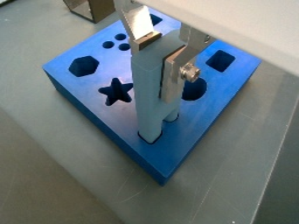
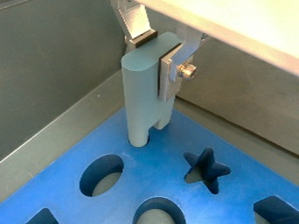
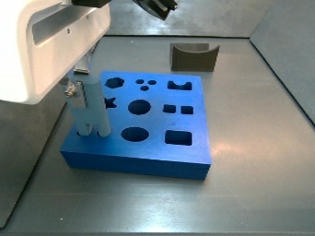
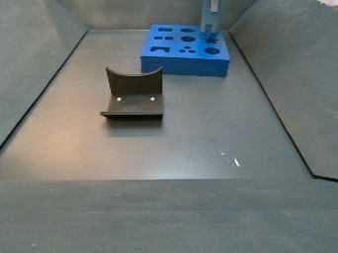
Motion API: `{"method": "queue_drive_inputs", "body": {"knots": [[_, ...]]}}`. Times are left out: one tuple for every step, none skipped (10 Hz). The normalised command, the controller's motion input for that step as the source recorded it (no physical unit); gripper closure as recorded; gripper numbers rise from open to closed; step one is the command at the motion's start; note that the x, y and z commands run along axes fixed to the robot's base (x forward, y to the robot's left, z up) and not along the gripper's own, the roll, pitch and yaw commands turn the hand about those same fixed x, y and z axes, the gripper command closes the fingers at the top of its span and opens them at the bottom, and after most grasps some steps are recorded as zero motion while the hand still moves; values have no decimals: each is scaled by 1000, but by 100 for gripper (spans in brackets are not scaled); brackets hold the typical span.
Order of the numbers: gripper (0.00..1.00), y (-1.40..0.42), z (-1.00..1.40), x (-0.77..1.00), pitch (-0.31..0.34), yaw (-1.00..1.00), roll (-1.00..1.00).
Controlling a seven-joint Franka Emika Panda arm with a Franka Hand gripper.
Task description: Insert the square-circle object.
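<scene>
My gripper [image 1: 162, 58] is shut on the square-circle object [image 1: 156, 98], a pale-blue peg held upright by its upper end. The peg's lower end meets the top of the dark-blue block [image 1: 98, 75] near one corner, beside the star hole [image 1: 114, 90]. The end has entered a hole. Another wrist view shows the gripper [image 2: 158, 51], the peg [image 2: 142, 98] and the block [image 2: 147, 163]. A side view shows the gripper [image 3: 83, 91], the peg [image 3: 88, 114] at the block's [image 3: 135, 162] near left corner. In a side view the peg [image 4: 212, 18] stands over the far block [image 4: 185, 67].
The fixture [image 4: 132, 96], a dark bracket with a curved notch, stands on the grey floor apart from the block; it also shows in a side view [image 3: 193, 55]. Grey walls ring the floor. The block's top has several shaped holes.
</scene>
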Motion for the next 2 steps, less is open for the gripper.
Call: {"method": "queue_drive_inputs", "body": {"knots": [[100,0,-20,69,0,-49,-56],[100,0,0,0,0,0,0]]}}
